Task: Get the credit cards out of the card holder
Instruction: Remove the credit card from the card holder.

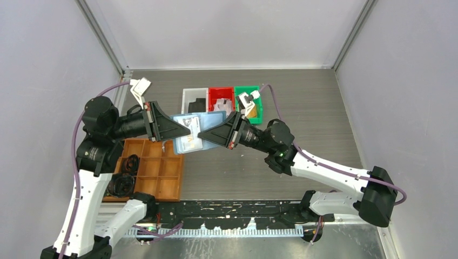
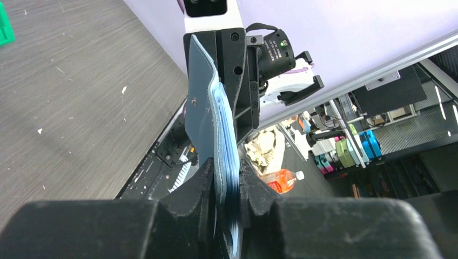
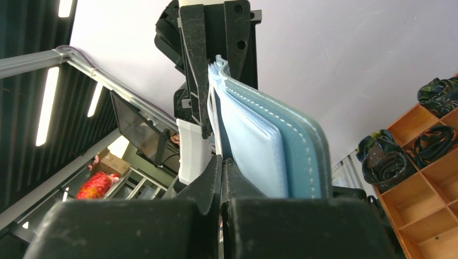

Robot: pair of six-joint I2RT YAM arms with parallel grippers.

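Grey wood-grain tabletop is enclosed by pale walls. Nearest, at the lower left of the top view, an orange-brown tray is set, with dark coiled items in its left compartments.

Beyond it, at the centre of the frame, the holder is held open in the air above the tabletop, between both hands. The left hand is clamped on its left edge; in the left wrist view the whole stack of blue layers is pinched between the fingers. The right hand is pressed almost together on the opposite edge. In the right wrist view only a thin pale layer is gripped, and the thick stitched layers lie outside the fingers. Whether that layer is a card or a pocket leaf cannot be told.

Cards are seen tucked in the pockets. Their print is too small to be read, and no other writing can be made out.

The holder is judged light, soft and floppy, since it bows between the grips. The cards are judged thin, stiff and slick, best taken by an exposed edge and drawn along the pocket while the holder is clamped close by.

Farthest, small bins are lined up at the upper centre.
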